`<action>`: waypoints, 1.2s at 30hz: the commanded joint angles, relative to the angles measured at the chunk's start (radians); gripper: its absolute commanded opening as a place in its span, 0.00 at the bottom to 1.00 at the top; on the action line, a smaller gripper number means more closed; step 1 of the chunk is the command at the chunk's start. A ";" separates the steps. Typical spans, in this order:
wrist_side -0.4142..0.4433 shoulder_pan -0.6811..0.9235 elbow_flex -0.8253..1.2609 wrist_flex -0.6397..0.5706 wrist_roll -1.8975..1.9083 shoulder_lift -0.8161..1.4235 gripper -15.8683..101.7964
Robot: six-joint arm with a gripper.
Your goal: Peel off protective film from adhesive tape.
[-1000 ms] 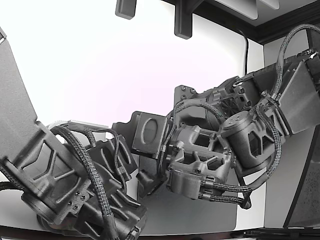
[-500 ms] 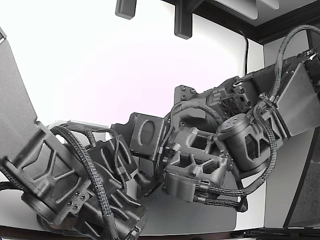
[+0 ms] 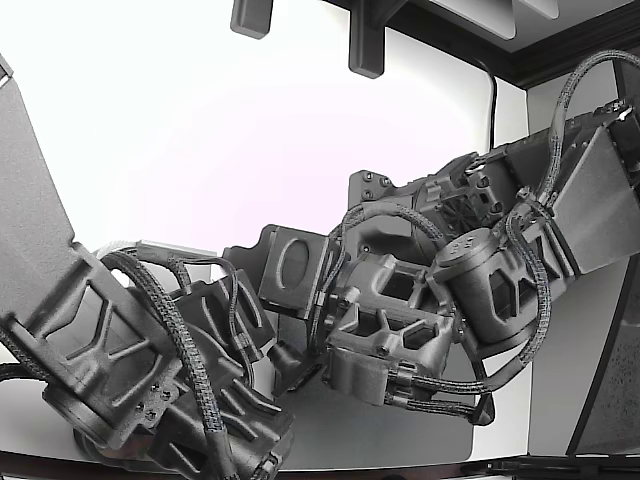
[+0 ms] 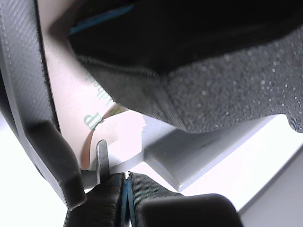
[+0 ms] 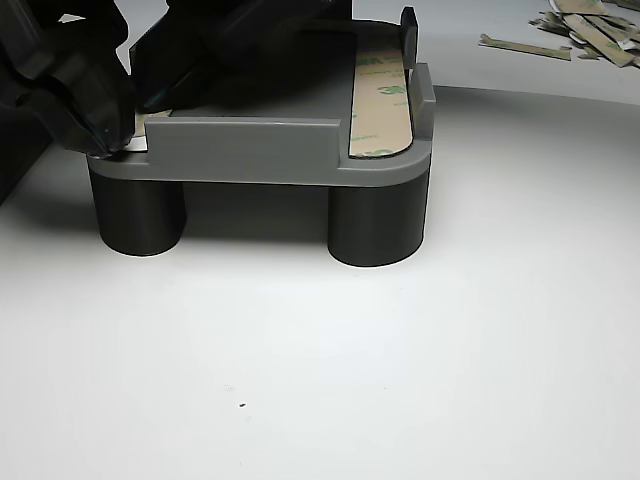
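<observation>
Gripper at the film's corner, fixture steadying the tape

My gripper [image 4: 127, 182] has its jaws pressed together at the fixture's [image 5: 250, 150] edge, seemingly pinching the film [image 4: 120, 130] tab, though I cannot tell for sure. The raised walls keep the tape [image 5: 380, 100] from sliding while I pull; it lies in the tray at 1 o'clock in the other view. Peeled strips [image 5: 585, 30] lie on the table [image 5: 400, 380] at 2 o'clock.

Dark grey ribbed arm [image 3: 400, 310] housings, 3D-printed look. Braided black cables [image 3: 545, 290] looped along links. Small screws [image 3: 378, 180] on brackets.
</observation>
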 commanded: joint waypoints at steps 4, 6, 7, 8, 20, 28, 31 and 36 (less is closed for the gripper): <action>-0.009 -0.003 -0.028 0.017 0.006 0.014 0.04; -0.011 -0.003 -0.032 0.025 0.009 0.014 0.04; -0.011 -0.002 -0.034 0.029 0.012 0.014 0.04; -0.014 -0.002 -0.034 0.032 0.015 0.015 0.04; -0.015 0.000 -0.035 0.058 0.032 0.018 0.04; 0.011 -0.002 -0.107 0.183 0.031 0.041 0.04; 0.025 -0.003 -0.124 0.253 0.046 0.103 0.04; 0.029 -0.051 -0.123 0.322 0.046 0.245 0.09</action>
